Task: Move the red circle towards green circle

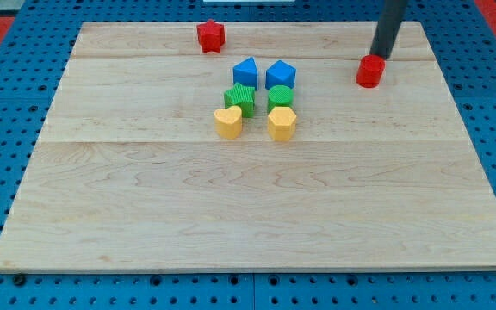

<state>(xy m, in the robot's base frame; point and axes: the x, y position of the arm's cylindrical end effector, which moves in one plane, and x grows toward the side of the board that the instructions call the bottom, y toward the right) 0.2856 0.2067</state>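
The red circle (pixel 369 71) stands on the wooden board at the view's upper right. My tip (pixel 376 55) sits just above it, touching or nearly touching its top edge. The green circle (pixel 280 96) stands in a cluster near the board's middle top, to the left of the red circle. The rod leans up to the view's top edge.
In the cluster are a blue block (pixel 245 71), a blue pentagon-like block (pixel 280 74), a green block (pixel 240 98), a yellow heart (pixel 227 122) and a yellow hexagon (pixel 282 124). A red star-like block (pixel 211 35) lies at the top. The wooden board (pixel 231 215) rests on a blue pegboard.
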